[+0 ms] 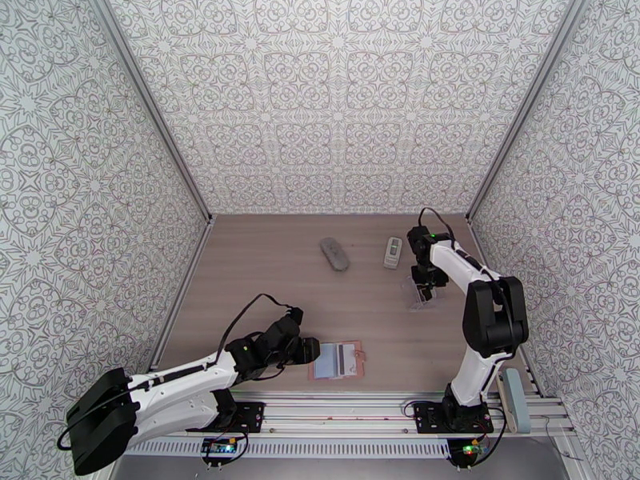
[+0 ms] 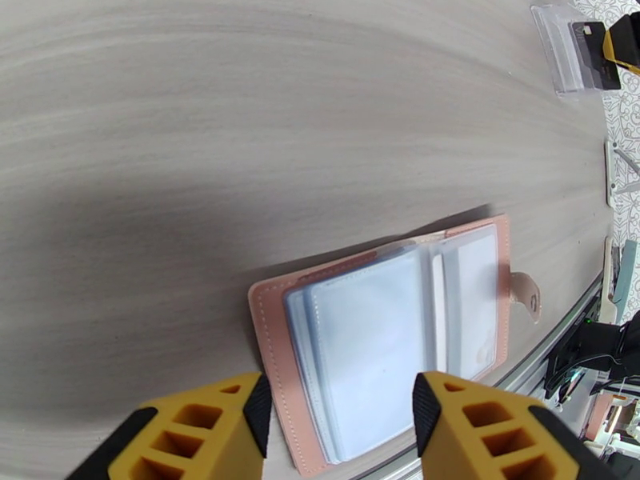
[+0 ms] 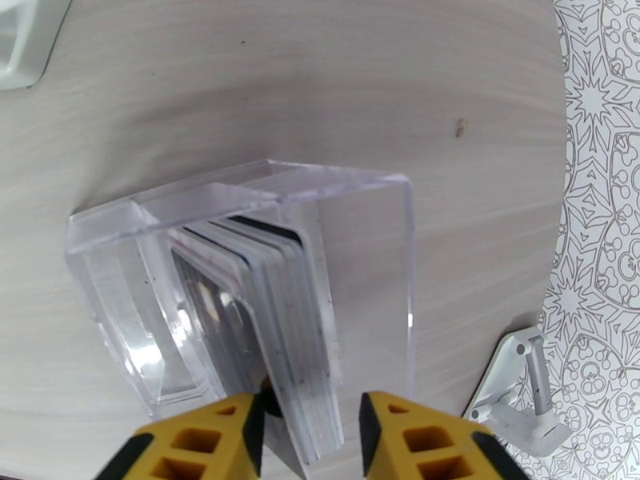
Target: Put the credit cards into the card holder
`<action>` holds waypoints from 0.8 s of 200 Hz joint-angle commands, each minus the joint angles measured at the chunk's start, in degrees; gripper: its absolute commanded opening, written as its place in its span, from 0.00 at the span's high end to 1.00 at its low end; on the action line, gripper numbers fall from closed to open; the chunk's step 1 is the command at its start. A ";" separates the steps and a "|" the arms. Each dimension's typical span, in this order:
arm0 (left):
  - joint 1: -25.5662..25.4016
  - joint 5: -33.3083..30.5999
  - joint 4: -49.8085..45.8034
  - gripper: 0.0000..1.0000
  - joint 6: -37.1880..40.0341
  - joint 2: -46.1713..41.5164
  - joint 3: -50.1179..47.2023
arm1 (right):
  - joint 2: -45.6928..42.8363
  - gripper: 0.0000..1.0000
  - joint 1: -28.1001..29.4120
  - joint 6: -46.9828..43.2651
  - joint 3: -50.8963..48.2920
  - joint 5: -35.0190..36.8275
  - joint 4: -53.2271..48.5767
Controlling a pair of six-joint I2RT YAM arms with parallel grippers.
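The card holder (image 1: 342,362) is a pink wallet lying open near the front edge, its clear sleeves (image 2: 384,346) facing up. My left gripper (image 1: 308,350) hovers at its left side, open and holding nothing, with the yellow fingers (image 2: 216,430) framing the sleeves. The credit cards (image 3: 276,314) stand packed on edge in a clear acrylic stand (image 3: 360,234) at the right of the table (image 1: 418,298). My right gripper (image 3: 308,434) is directly over that stack. Its jaws straddle the cards' near edge: the left finger is against them and a small gap remains at the right finger.
A grey oblong object (image 1: 336,254) and a white remote (image 1: 392,251) lie at the back of the table. A white bracket (image 3: 520,386) sits by the right wall. A grey-blue block (image 1: 512,398) rests on the front rail at the right.
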 commanded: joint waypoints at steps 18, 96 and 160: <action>-0.26 0.41 0.76 0.46 0.31 0.25 -0.06 | -1.73 0.71 -0.38 0.72 1.69 1.74 -1.11; -0.41 0.33 0.89 0.46 0.23 0.52 -0.11 | -2.13 0.84 -0.29 0.63 1.52 1.31 -1.02; -0.44 0.37 1.06 0.46 0.32 0.88 -0.06 | -2.42 0.94 -0.29 0.62 1.43 1.22 -1.12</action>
